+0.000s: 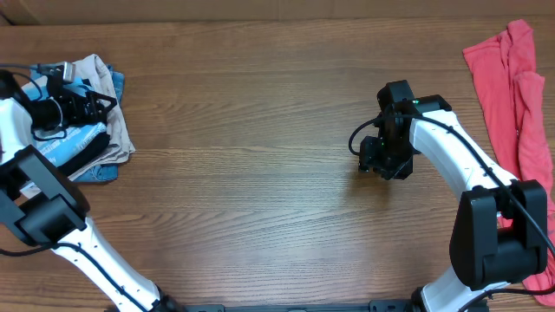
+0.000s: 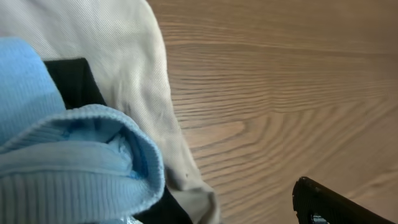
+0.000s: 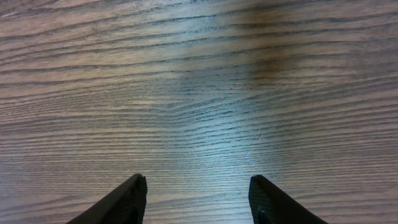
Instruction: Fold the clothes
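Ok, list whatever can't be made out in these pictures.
- Light blue T-shirt: its shape and any print are hidden in its own folds. The left wrist view is a blurred close-up.
- Left tool: the left wrist view shows one finger only; the frame edge cuts off the other.
- Red cloth: cut off by the overhead's right edge.
- Right tool: in the overhead, its own wrist hides the fingers.

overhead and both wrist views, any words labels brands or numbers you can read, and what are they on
No text can be read in any view.
Blue shirt: only plain ribbed fabric shows, no print in sight.
Pile: too small in the overhead view to make out any lettering.
Red cloth: plain, no label seen.
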### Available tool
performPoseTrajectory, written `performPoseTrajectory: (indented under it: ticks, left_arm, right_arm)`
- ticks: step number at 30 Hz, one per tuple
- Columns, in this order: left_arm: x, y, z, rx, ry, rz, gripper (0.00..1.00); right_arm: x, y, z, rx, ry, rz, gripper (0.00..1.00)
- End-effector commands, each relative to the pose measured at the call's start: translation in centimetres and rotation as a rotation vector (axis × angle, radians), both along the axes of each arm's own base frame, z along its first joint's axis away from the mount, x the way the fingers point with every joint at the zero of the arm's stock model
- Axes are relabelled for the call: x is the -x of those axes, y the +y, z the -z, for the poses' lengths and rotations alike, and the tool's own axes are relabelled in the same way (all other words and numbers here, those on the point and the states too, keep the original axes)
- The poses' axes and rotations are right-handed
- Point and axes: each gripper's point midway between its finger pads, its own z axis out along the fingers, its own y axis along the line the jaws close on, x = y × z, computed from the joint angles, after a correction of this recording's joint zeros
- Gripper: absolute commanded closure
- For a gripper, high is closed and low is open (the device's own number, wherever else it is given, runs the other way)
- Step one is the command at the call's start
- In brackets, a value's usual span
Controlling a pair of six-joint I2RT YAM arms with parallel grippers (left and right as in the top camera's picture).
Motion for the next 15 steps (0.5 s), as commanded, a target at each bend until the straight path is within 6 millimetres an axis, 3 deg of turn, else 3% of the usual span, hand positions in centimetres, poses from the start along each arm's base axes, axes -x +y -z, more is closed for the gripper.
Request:
performPoseTrajectory:
  ticks: [1, 5, 8, 11, 15]
  left_arm:
    - [4.7, 3.3, 10.4, -0.112, 0.333, -0.139, 0.00]
    - [3.4, 2.4, 8.4, -0.044, 0.265, -0.117, 0.00]
    - [2.5, 2.1, 5.3, -0.026, 0.201, -0.085, 0.00]
    - [1.3, 1.7, 0.2, -0.006, 0.101, -0.056, 0.00]
    - [0.0, 0.2, -8.9, 0.055, -0.085, -0.009, 0.00]
  right_arm:
    - [0.0, -0.2, 0.1, 0.006, -0.002, 0.001, 0.43]
    - [0.0, -0.2, 0.1, 0.006, -0.002, 0.001, 0.43]
    - [0.0, -0.2, 0.1, 0.006, -0.002, 0.001, 0.43]
    - [-0.1, -0.2, 0.1, 0.006, -0.003, 0.001, 0.43]
    - [-0.1, -0.2, 0.1, 0.006, -0.003, 0.000, 0.43]
